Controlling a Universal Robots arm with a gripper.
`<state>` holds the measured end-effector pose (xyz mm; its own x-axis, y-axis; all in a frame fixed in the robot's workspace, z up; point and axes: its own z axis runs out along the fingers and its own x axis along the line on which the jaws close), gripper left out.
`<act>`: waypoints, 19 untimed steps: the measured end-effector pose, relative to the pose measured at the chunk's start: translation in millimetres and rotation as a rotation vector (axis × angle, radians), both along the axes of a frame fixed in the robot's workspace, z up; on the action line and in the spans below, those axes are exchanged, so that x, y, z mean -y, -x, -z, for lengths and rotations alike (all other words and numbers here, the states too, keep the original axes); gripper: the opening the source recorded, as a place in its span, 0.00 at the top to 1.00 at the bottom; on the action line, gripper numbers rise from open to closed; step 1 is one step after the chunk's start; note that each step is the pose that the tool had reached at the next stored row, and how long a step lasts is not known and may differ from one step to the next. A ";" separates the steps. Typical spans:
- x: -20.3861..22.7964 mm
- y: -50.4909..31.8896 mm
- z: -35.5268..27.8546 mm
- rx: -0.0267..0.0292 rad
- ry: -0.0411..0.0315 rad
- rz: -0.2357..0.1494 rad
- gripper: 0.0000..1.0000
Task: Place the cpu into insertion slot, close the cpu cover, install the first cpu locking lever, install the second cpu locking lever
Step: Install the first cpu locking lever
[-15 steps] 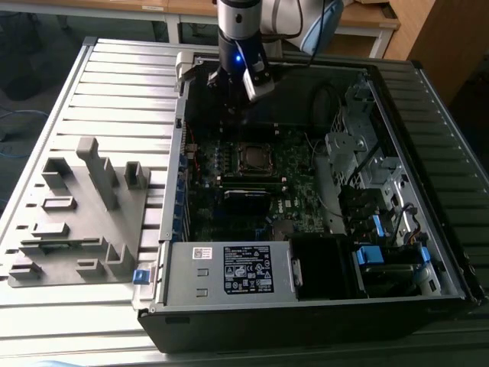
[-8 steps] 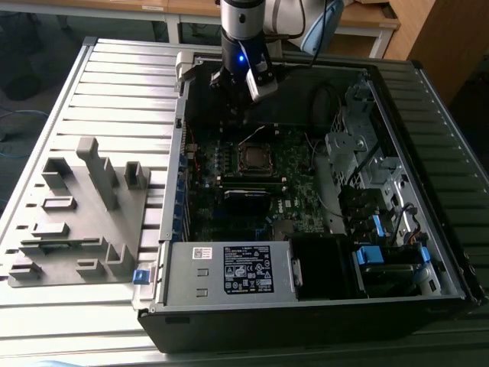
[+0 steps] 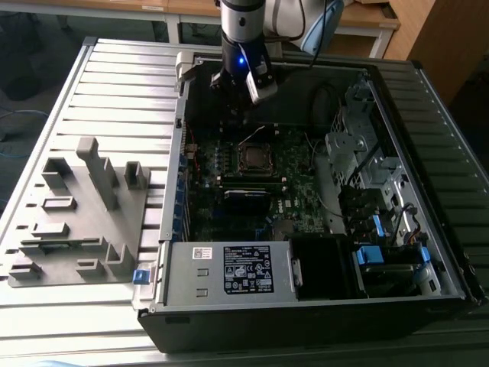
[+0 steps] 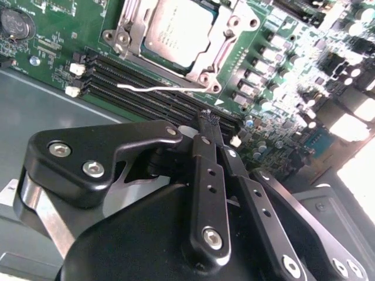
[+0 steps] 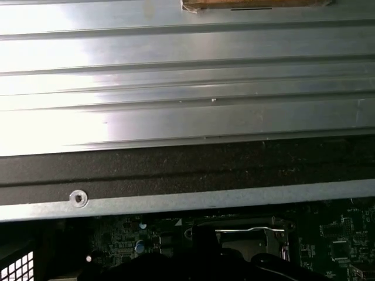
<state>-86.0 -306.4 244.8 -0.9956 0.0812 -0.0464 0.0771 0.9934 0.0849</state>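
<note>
tool (image 4: 209, 121), pinched together, near seated cpu (image 4: 176, 26)

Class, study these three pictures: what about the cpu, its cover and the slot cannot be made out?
Exterior view: the slot is small, but the cpu can be seen to sit in it.
Second wrist view: the cpu and cover are cut off by the picture's edge.
First wrist view: a dark shape in front hides part of the slot.
</note>
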 end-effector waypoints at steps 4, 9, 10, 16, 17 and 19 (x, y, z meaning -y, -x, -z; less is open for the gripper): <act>-0.1 -0.3 0.7 0.0001 -0.0105 0.000 0.89; 0.0 -0.3 1.5 0.0000 -0.0236 0.000 0.89; 0.0 -0.3 1.7 0.0001 -0.0238 0.000 0.89; 0.0 -0.3 4.0 0.0008 -0.0293 0.000 0.89; 0.0 -0.3 4.6 0.0010 -0.0301 0.000 0.89; 0.0 -0.3 5.7 0.0010 -0.0303 0.000 0.89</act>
